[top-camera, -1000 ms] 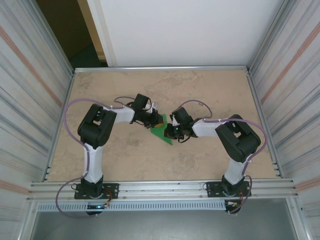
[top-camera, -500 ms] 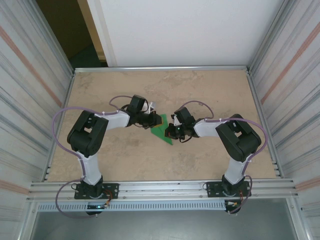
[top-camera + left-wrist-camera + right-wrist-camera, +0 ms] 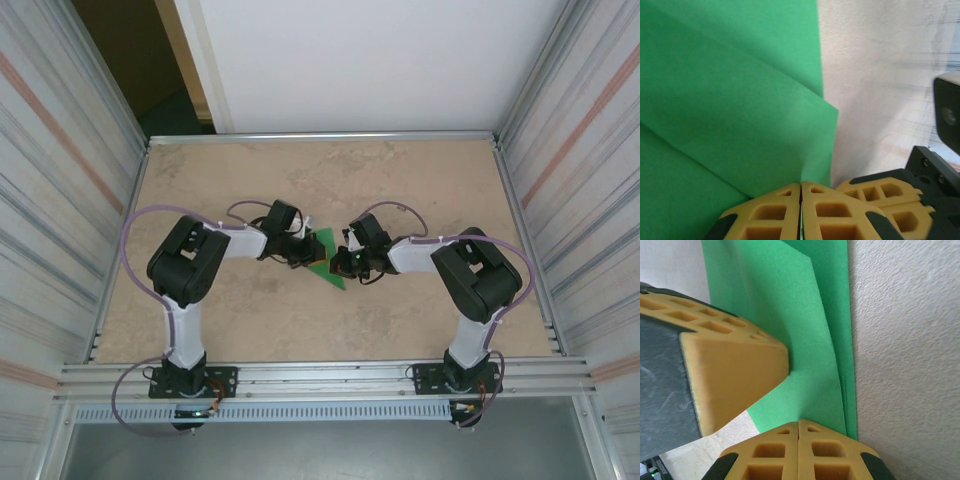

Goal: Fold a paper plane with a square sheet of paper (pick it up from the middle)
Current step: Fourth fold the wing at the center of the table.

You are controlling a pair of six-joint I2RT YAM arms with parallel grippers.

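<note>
Left arm's swung back in; left gripper (image 3: 801,187) presses down on the creased green paper (image 3: 740,100), while right gripper (image 3: 799,423) sits closed, tips on its edge.

Bright-green paper (image 3: 333,277), mottled beige table (image 3: 400,180)

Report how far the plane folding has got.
Done: the green paper is already folded, with overlapping layers and creases showing. In hand: the left pincer and right pincer are both shut, tips on it, facing each other. Left: it is a wedge, not yet a narrow dart, so more folds remain.
</note>
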